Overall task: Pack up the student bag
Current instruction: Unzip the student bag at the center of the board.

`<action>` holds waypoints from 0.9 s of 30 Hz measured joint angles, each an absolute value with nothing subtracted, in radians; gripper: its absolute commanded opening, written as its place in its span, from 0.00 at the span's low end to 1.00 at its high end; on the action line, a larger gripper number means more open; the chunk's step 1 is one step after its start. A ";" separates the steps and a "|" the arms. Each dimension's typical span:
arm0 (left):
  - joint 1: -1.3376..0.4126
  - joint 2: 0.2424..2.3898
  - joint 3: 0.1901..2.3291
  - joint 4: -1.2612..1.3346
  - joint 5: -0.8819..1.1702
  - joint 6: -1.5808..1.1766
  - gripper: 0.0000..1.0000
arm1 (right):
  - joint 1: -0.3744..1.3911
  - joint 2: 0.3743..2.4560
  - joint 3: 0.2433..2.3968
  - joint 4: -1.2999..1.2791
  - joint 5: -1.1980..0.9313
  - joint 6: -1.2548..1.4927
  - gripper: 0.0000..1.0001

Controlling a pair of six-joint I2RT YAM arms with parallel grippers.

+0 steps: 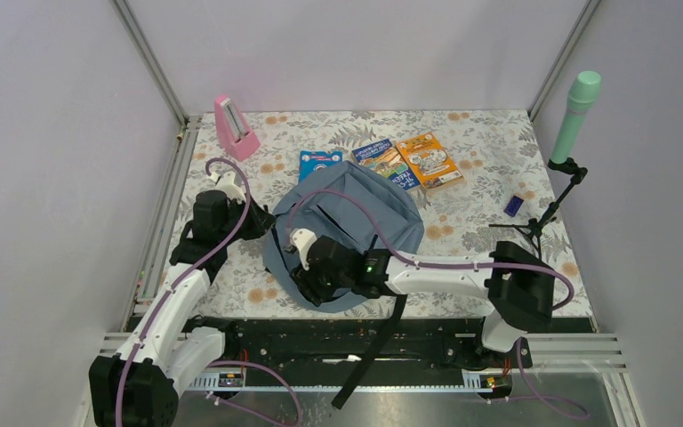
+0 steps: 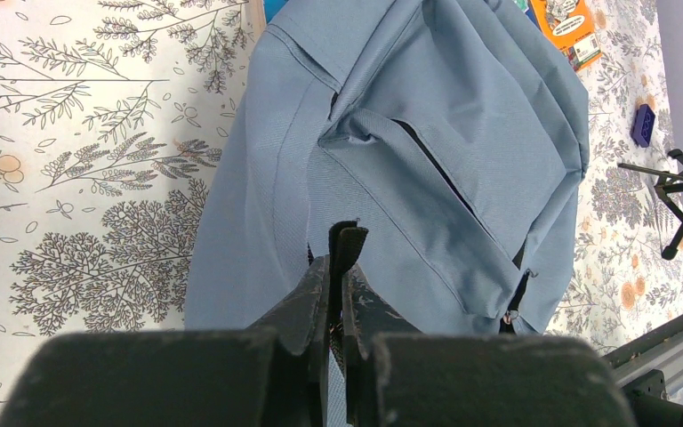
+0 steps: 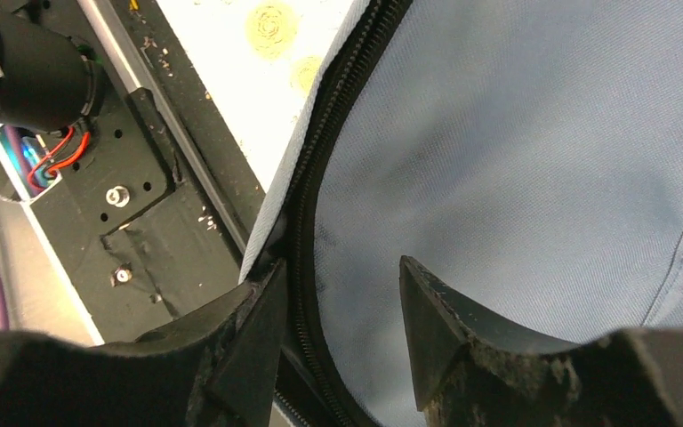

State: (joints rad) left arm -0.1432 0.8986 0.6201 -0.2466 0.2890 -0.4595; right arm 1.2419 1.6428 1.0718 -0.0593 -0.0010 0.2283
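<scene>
grey-blue fabric of the student bag (image 1: 387, 200) lies in the middle of the floral table (image 1: 489, 160), between the two arms. the left gripper (image 2: 338, 280), at the bag's left edge, is pinched tight on a black tab (image 2: 347, 240) of it. the right gripper (image 3: 338, 334) sits over the bag's near edge, jaws apart, with the black zipper (image 3: 307, 205) running between them.

Blue book (image 1: 319, 161) partly under student bag (image 1: 347, 224); titles illegible.
</scene>
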 measured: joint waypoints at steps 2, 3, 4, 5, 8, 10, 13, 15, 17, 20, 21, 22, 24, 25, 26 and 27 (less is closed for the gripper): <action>-0.143 0.899 0.620 -0.247 0.289 -0.459 0.00 | 1.251 1.668 1.083 -0.054 0.027 0.228 0.55; -0.143 0.899 0.620 -0.247 0.289 -0.459 0.00 | 1.258 1.682 1.086 -0.048 0.048 0.227 0.53; -0.143 0.899 0.620 -0.247 0.289 -0.459 0.00 | 1.263 1.695 1.090 -0.044 0.069 0.227 0.51; -0.143 0.899 0.620 -0.247 0.289 -0.459 0.00 | 1.268 1.707 1.094 -0.041 0.090 0.227 0.49; -0.144 0.899 0.620 -0.247 0.289 -0.459 0.00 | 1.280 1.745 1.107 -0.039 0.156 0.229 0.34; -0.143 0.899 0.620 -0.247 0.289 -0.459 0.00 | 1.285 1.763 1.111 -0.039 0.208 0.229 0.20; -0.143 0.899 0.620 -0.245 0.289 -0.460 0.00 | 1.289 1.768 1.111 -0.042 0.289 0.231 0.00; -0.143 0.899 0.620 -0.244 0.289 -0.460 0.00 | 1.290 1.768 1.112 -0.041 0.335 0.228 0.00; -0.143 0.899 0.620 -0.238 0.288 -0.460 0.00 | 1.290 1.765 1.112 -0.043 0.374 0.228 0.00; -0.143 0.899 0.620 -0.230 0.286 -0.460 0.00 | 1.290 1.734 1.109 -0.054 0.419 0.221 0.00; -0.143 0.898 0.620 -0.229 0.284 -0.460 0.00 | 1.291 1.713 1.103 -0.057 0.437 0.219 0.00; -0.142 0.898 0.620 -0.228 0.282 -0.460 0.00 | 1.291 1.684 1.097 -0.063 0.460 0.214 0.00; -0.142 0.898 0.620 -0.228 0.276 -0.460 0.00 | 1.291 1.637 1.086 -0.067 0.493 0.206 0.00; -0.142 0.898 0.620 -0.228 0.273 -0.461 0.00 | 1.291 1.609 1.076 -0.068 0.511 0.202 0.00; -0.142 0.898 0.620 -0.228 0.270 -0.461 0.00 | 1.291 1.578 1.066 -0.066 0.527 0.196 0.00; -0.142 0.898 0.620 -0.228 0.267 -0.463 0.00 | 1.290 1.555 1.056 -0.064 0.537 0.191 0.00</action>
